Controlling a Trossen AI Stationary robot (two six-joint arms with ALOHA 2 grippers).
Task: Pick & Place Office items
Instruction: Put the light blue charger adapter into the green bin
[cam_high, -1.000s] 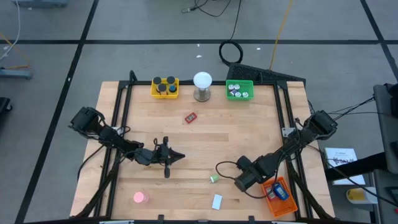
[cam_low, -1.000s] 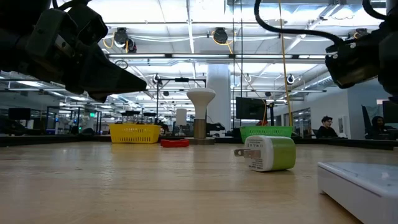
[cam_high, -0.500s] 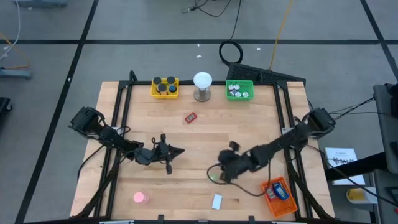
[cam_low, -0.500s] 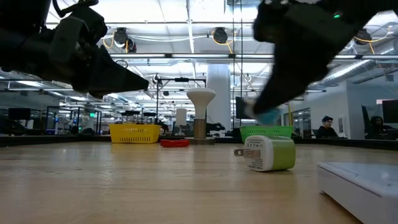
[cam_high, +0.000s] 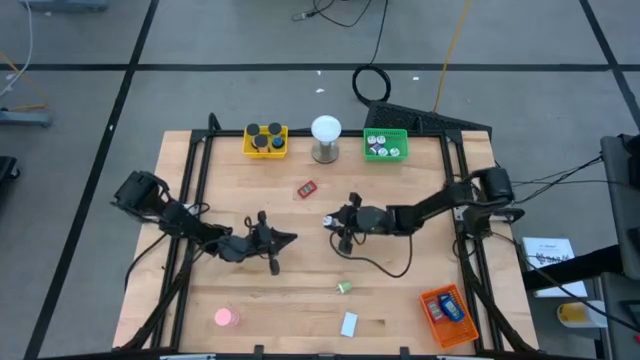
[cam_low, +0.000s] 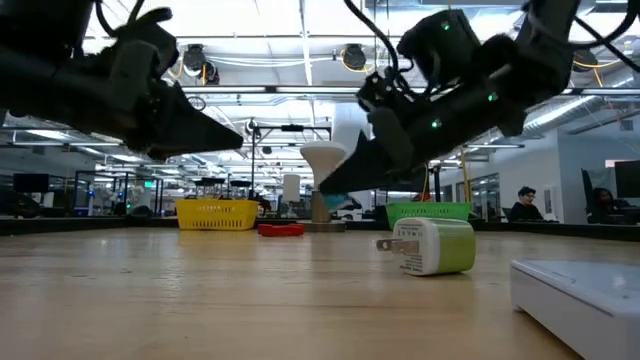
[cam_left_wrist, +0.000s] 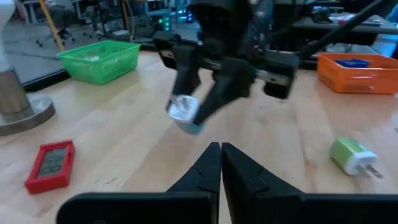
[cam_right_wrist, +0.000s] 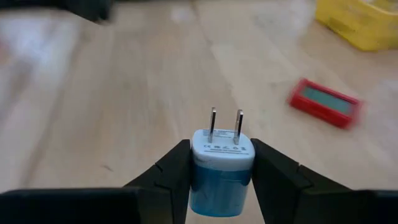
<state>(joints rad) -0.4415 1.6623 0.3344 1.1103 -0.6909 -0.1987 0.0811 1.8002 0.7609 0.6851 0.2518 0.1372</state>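
Observation:
My right gripper (cam_high: 333, 221) hangs over the middle of the table, shut on a blue and white plug adapter (cam_right_wrist: 221, 168), also seen in the left wrist view as the adapter (cam_left_wrist: 185, 111). My left gripper (cam_high: 288, 238) is shut and empty, held above the table to the left of it, fingertips (cam_left_wrist: 221, 152) pointing at the right gripper. A red flat item (cam_high: 306, 188), a green plug (cam_high: 343, 287), a white block (cam_high: 349, 323) and a pink disc (cam_high: 224, 318) lie flat on the table. My right gripper pinches the adapter's blue body (cam_right_wrist: 219, 183) by its two opposite sides between its two fingers (cam_right_wrist: 174, 171). The fingers come nearly level from the table's right. The white face with its two prongs (cam_right_wrist: 225, 127) points forward, away from the gripper. The adapter is lifted clear of the table.
At the far edge stand a yellow tray (cam_high: 265, 141), a white ball on a metal stand (cam_high: 325, 138) and a green tray (cam_high: 385, 146). An orange tray (cam_high: 445, 313) sits at the near right corner. Bare wood lies between the arms and the far trays.
My right gripper has swung from beside the orange tray toward the table's middle, going left and toward the far edge, its wrist turning from pointing down to nearly level, with the blue adapter held in it. My left gripper has stayed in place.

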